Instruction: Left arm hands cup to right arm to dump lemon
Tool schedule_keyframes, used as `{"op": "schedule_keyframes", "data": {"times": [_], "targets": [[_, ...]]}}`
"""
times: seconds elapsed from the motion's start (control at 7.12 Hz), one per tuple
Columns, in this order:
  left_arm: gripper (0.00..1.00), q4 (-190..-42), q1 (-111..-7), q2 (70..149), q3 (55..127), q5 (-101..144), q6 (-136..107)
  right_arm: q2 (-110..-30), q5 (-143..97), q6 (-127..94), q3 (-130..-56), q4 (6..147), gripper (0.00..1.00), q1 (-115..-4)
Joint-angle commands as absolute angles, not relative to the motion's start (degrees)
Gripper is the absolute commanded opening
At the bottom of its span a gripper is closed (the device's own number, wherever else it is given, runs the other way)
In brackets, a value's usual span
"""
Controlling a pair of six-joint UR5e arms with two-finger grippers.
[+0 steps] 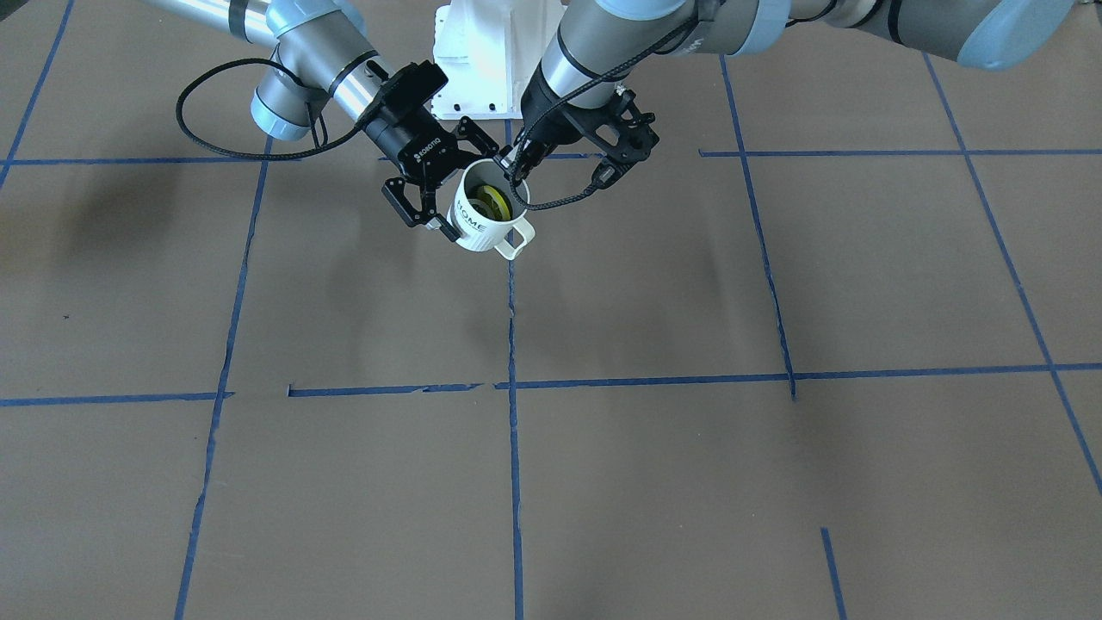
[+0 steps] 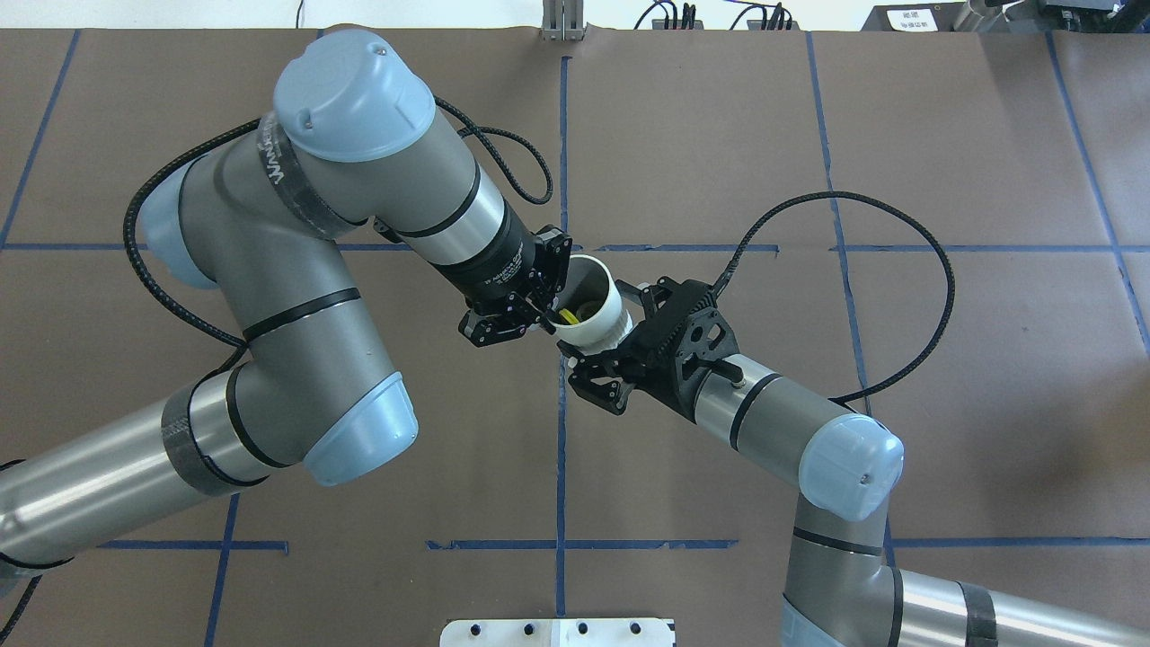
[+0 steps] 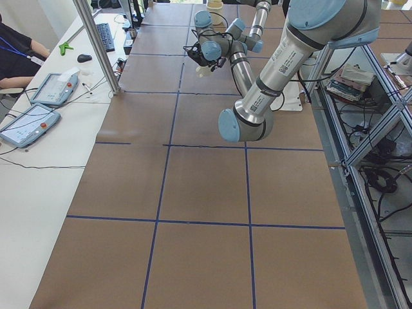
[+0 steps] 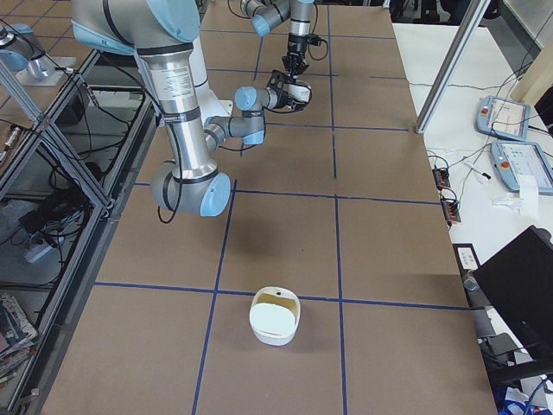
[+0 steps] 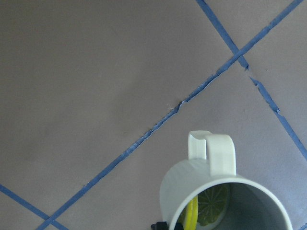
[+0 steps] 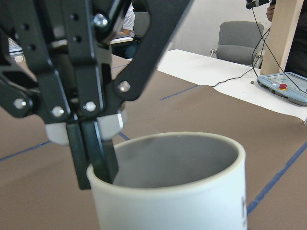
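Observation:
The cup (image 1: 482, 226), a white smooth mug lettered "HOME", hangs tilted above the table with its handle toward the operators' side. The lemon (image 1: 492, 200) lies inside it and shows in the left wrist view (image 5: 208, 203). My left gripper (image 1: 516, 168) is shut on the cup's rim, one finger inside and one outside. It also shows in the overhead view (image 2: 546, 316). My right gripper (image 1: 469, 194), lettered ROBOTIQ, is open, with its fingers straddling the cup's body (image 2: 597, 319) from the other side. In the right wrist view the cup (image 6: 182, 201) fills the foreground.
The white robot base (image 1: 482, 52) stands just behind the hand-over spot. A white bowl-like container (image 4: 275, 318) sits on the brown table toward the robot's right end. Operators' pendants (image 3: 29, 122) lie on the side table. Blue tape lines cross the table.

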State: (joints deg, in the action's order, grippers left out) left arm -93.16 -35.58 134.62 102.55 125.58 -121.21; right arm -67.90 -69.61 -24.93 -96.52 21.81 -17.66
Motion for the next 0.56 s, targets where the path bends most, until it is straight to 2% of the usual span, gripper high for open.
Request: {"op": "schedule_keyframes", "data": {"times": [0.0,0.14,0.28,0.42], "targets": [[0.04,-93.3,-35.3,134.6,103.3,125.9,-121.6,-67.9,-69.7,-24.6,-96.5,21.9,0.84,-17.7],[0.59,-93.9,-35.3,134.3,103.2,126.0,-120.3,-68.1,-69.4,-24.4,-96.5,22.1,0.42,-16.9],[1.00,-93.9,-35.4,134.0,104.1,125.9,-119.5,-68.4,-69.5,-24.7,-96.5,21.8,0.22,-16.8],[1.00,-93.5,-36.0,133.8,106.2,125.9,-117.0,-68.5,-69.5,-25.0,-96.5,21.8,0.22,-16.7]]}}
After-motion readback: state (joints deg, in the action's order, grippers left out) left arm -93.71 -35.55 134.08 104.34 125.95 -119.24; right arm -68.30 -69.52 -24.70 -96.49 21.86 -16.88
